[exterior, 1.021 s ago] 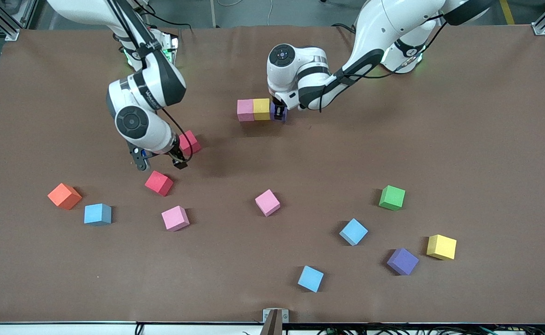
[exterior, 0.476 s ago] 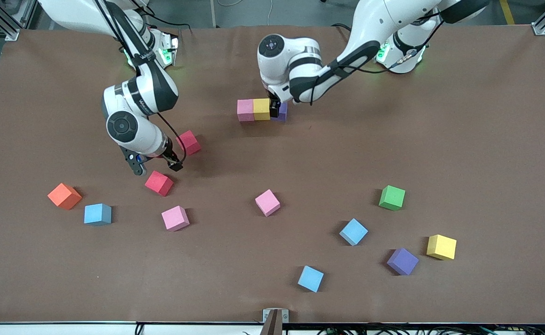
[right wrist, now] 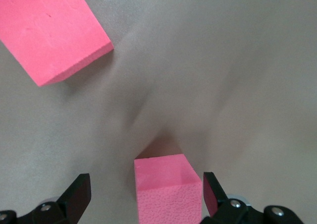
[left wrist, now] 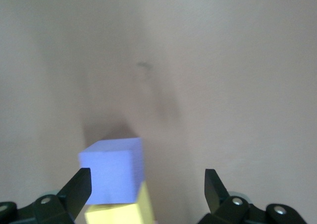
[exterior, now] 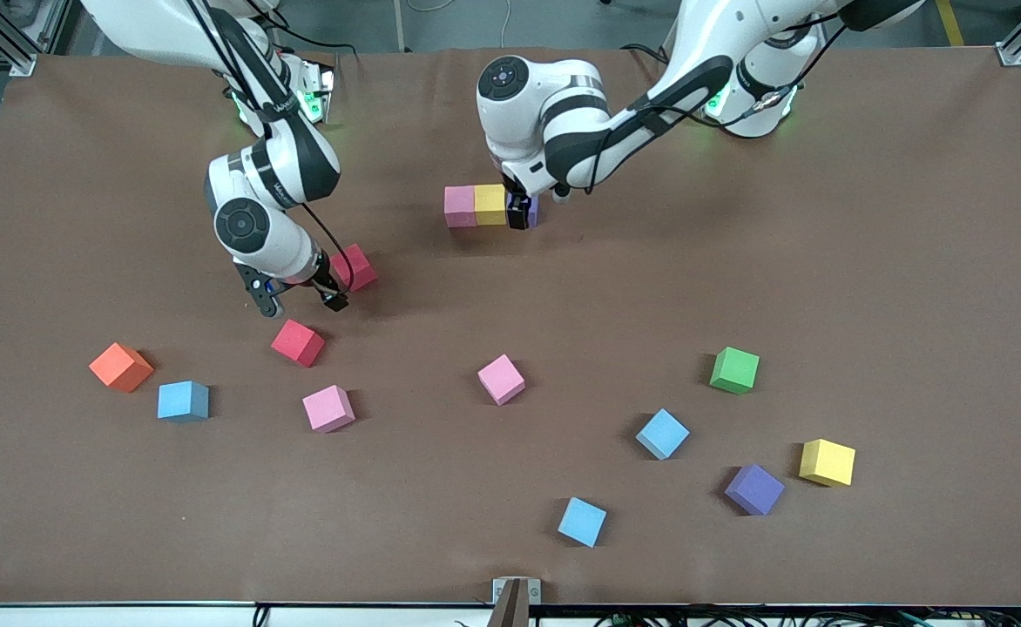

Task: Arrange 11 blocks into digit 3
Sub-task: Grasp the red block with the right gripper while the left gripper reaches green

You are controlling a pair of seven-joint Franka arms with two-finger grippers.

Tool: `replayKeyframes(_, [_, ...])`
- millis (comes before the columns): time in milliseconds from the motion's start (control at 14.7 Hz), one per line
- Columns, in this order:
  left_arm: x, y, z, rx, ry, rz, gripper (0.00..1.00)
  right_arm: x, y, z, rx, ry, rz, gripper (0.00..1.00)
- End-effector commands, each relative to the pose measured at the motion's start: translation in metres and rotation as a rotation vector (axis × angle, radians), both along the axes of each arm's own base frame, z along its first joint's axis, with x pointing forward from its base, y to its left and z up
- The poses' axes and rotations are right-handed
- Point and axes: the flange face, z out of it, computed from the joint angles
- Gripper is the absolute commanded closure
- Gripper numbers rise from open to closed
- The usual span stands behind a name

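A pink block (exterior: 459,206), a yellow block (exterior: 490,205) and a purple block (exterior: 531,209) stand joined in a row on the table. My left gripper (exterior: 519,212) hovers open just over the purple end. In the left wrist view the purple block (left wrist: 111,172) sits by one finger, touching the yellow block (left wrist: 119,214). My right gripper (exterior: 301,303) hangs open between two red blocks (exterior: 355,266) (exterior: 298,342). In the right wrist view one red block (right wrist: 168,187) lies between the open fingers and the other red block (right wrist: 49,30) lies farther off.
Loose blocks lie nearer the front camera: pink (exterior: 501,379) (exterior: 328,408), blue (exterior: 183,401) (exterior: 661,434) (exterior: 582,522), green (exterior: 734,370), yellow (exterior: 827,461), purple (exterior: 754,488). An orange cube (exterior: 120,367) sits toward the right arm's end.
My left gripper opened and let go of the purple block, which stays against the yellow one. The right gripper shifted slightly over the two red blocks.
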Motion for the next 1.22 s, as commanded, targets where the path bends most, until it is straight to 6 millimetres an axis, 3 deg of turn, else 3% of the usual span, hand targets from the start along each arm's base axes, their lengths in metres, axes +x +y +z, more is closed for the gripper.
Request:
replayKeyframes(0, [0.025,0.011,0.020,0.013,-0.060,0.012,0.00,-0.022,-0.005,-0.003,0.006,-0.037,-0.008,0.00])
replayKeyframes(204, [0.085,0.040,0.043,-0.010,-0.077,-0.149,0.00,-0.030,0.000,-0.002,0.036,-0.030,-0.045,0.00])
replayKeyframes(476, [0.147,0.076,0.067,-0.030,-0.113,-0.219,0.00,-0.035,0.006,-0.004,0.041,-0.029,-0.041,0.00])
replayKeyframes(816, [0.196,0.131,0.079,0.006,-0.101,-0.410,0.00,-0.038,0.008,-0.008,0.063,-0.041,-0.068,0.00])
replayKeyframes(1157, [0.263,0.211,0.103,0.009,-0.123,-0.515,0.00,-0.051,0.007,-0.018,0.060,-0.045,-0.061,0.00])
